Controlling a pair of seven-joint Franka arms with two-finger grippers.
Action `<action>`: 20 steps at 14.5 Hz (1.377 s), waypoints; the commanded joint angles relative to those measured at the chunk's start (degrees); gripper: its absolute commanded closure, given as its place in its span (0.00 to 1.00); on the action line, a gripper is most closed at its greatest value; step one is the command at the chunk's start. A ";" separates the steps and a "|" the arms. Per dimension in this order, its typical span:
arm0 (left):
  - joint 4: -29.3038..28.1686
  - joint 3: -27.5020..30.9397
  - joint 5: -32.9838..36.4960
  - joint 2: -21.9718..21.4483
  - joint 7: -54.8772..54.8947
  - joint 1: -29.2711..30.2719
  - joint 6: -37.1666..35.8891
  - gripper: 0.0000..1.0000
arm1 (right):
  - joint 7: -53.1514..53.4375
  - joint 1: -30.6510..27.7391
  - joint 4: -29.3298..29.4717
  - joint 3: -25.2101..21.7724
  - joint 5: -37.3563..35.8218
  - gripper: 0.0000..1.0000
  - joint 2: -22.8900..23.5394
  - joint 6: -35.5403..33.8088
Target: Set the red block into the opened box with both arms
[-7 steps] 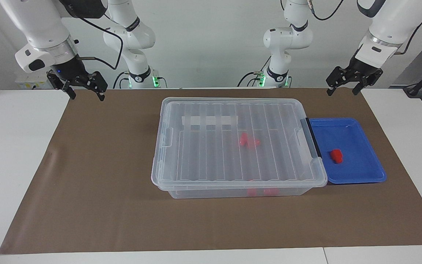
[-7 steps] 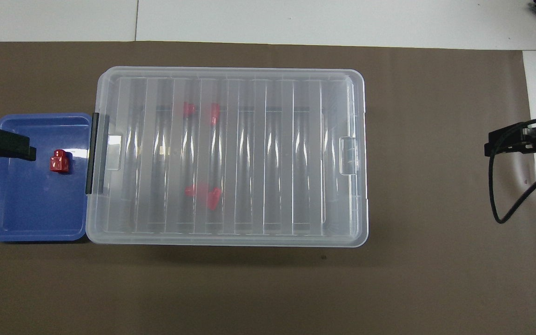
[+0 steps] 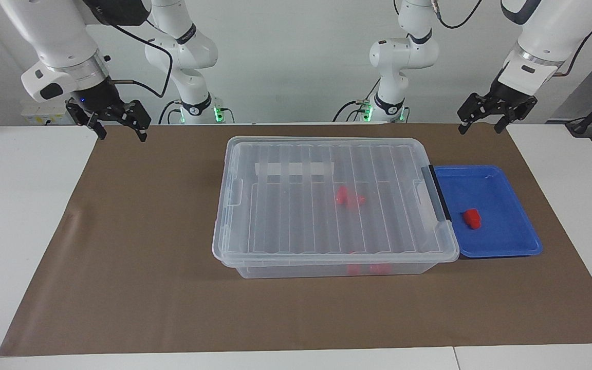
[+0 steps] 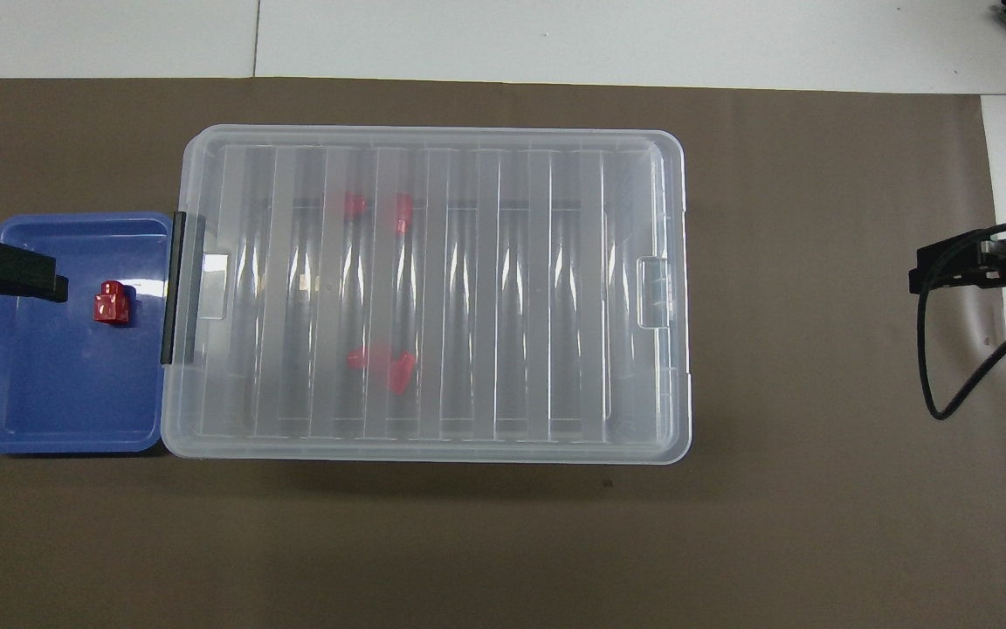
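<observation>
On the brown mat (image 3: 147, 267), the box (image 3: 327, 205) lies with its ribbed lid (image 3: 296, 216) shut, roughly midway between the two grippers; the left gripper (image 3: 479, 127) hangs in the air with jaws spread wide and empty, above the mat edge at the left arm's end; the blue tray (image 3: 501, 246) sits below and forward of those jaws, touching the box at its black bar (image 3: 440, 192); the red block (image 3: 472, 218) rests in the tray, well apart from the left jaws; the right gripper (image 3: 121, 131) waits raised with jaws wide and empty, well apart from the box; further red pieces (image 3: 350, 198) show through the lid.
</observation>
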 commanded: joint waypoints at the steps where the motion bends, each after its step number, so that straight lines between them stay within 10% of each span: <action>1: -1.51 0.03 -0.89 -1.39 0.45 0.26 0.91 0.00 | -0.43 -0.46 -0.72 0.30 0.97 0.00 -0.74 -0.65; 20: -1.51 0.03 -0.89 -1.39 0.45 0.26 0.91 0.00 | 14.41 13.33 -15.75 0.39 0.88 0.01 4.25 28.17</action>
